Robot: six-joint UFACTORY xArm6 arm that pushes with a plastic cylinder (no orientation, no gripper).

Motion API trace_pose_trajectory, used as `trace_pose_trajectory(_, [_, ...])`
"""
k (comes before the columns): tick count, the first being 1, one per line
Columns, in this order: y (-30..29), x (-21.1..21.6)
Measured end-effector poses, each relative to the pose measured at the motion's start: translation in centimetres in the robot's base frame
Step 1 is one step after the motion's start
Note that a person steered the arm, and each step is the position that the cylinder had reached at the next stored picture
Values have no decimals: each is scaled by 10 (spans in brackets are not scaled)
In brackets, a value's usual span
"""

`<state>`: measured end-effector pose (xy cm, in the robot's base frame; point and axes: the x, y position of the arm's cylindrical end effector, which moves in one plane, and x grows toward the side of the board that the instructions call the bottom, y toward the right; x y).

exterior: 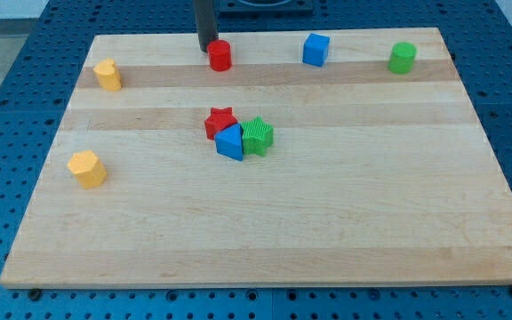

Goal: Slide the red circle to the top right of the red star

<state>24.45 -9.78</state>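
Red circle (220,55) sits near the view's top edge of the wooden board (327,222), a little left of centre, with my tip (206,48) just beside it on the view's left, close enough that I cannot tell whether they touch. The rod (204,22) is a plain dark bar with nothing to open or close and it has hold of nothing. It comes straight down from the view's top edge and stands upright, its lower end meeting the board right at the top margin.

Below the circle, towards the middle of the board and well apart from it, lies the red star (220,122). A blue block (230,142) presses against the star's lower right side, and a green block (258,136) with a ribbed top touches the blue one on the view's right, so the three form a tight cluster.

Along the top strip, a blue cube (316,50) stands to the right of the circle, and a green cylinder (403,58) further right near the corner. A yellow block (108,75) sits at upper left, and another yellow block (87,169) lies lower down by the left edge.
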Motion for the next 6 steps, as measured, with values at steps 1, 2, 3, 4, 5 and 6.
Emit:
trace_pose_trajectory(1, [0, 104])
trace_pose_trajectory(2, [0, 120])
trace_pose_trajectory(3, [0, 115])
trace_pose_trajectory(4, [-14, 65])
trace_pose_trajectory(5, [-30, 26])
trace_pose_trajectory(6, [8, 67])
